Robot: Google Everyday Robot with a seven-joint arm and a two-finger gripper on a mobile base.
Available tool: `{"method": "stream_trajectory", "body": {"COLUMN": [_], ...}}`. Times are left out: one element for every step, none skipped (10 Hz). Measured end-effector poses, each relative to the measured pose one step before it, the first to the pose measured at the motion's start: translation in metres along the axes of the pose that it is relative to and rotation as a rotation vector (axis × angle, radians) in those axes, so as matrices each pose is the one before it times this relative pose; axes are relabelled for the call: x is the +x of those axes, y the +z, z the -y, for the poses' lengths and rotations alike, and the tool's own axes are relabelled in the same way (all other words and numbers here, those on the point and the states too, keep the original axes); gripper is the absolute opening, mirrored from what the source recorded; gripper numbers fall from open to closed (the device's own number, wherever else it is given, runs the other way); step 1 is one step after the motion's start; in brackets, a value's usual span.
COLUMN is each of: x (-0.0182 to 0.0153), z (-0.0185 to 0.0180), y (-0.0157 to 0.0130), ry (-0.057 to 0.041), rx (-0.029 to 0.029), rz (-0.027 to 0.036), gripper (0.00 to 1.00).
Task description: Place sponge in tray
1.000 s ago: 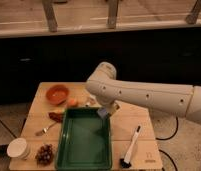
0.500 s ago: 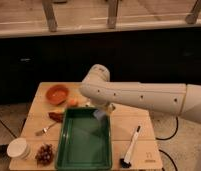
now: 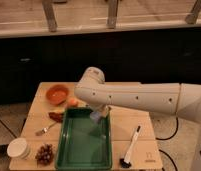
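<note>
- Wooden table (image 3: 129, 127) stands before a dark wall, with a pale ledge and rail posts above.
- Tray (image 3: 69, 150) lies on the table with its long axis running from the near edge to the far edge.
- Arm (image 3: 139, 97) reaches in from the right, bent at a rounded elbow over the tray's far right corner.
- Gripper (image 3: 100, 114) hangs down from that elbow, over the far right part of the tray.
- Sponge (image 3: 96, 117) sits at the gripper's tip, pinched there, above the tray floor near the right rim; it hangs well clear of the floor.
- Its long axis looks roughly level and slanted a little across the tray, though it is too small to read surely.
- Bowl (image 3: 57, 93) rests at the far left of the table, with a small orange thing (image 3: 73, 102) just beside it.
- Red-brown item (image 3: 56, 116) lies left of the tray's far corner, and a fork (image 3: 45, 130) lies nearer, also left of the tray.
- White cup (image 3: 17, 148) and grapes (image 3: 44, 153) sit at the near left.
- Brush (image 3: 131, 148) lies right of the tray, bristles toward the near edge.
- Compared with half a second ago, the elbow has swung left and the sponge is lower and further over the tray; the rest has not moved.
</note>
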Motion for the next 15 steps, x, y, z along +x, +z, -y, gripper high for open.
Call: {"method": "stream_trajectory", "body": {"x": [-0.00301, -0.00341, -0.00319, -0.00287, -0.00296, -0.0034, -0.00081, -0.00155, -0.0011, -0.00182, -0.00233, -0.00322, -0.00192, -0.00308, -0.00132], "z": [0.00232, 0.00221, 0.00182, 0.00105, 0.00111, 0.00361, 0.00115, 0.00033, 0.00098, 0.00118, 0.00133, 0.00298, 0.00148, 0.00272, 0.0015], "y": [0.00059, 0.001, 0.00177, 0.00083, 0.00109, -0.00014, 0.00065, 0.00101, 0.00063, 0.00058, 0.00128, 0.00109, 0.0006, 0.00078, 0.00085], "ry": [-0.0159, -0.01501, -0.01775, -0.01531, -0.01548, -0.01936, -0.00958, -0.01017, -0.01049, -0.00898, -0.01166, -0.01614, -0.01062, -0.01348, -0.00658], "rx": [0.00049, -0.00027, -0.0003, 0.00172, 0.00019, 0.0039, 0.00134, 0.00007, 0.00052, 0.00111, 0.00145, 0.00473, 0.00102, 0.0036, 0.00391], "rz": [-0.00115, 0.00113, 0.00055, 0.00002, -0.00013, -0.00071, -0.00048, 0.00088, -0.00172, 0.00005, 0.00017, 0.00005, -0.00085, -0.00069, -0.0001], "gripper": [0.03, 0.03, 0.03, 0.03, 0.03, 0.03, 0.03, 0.03, 0.03, 0.03, 0.03, 0.03, 0.03, 0.03, 0.03]}}
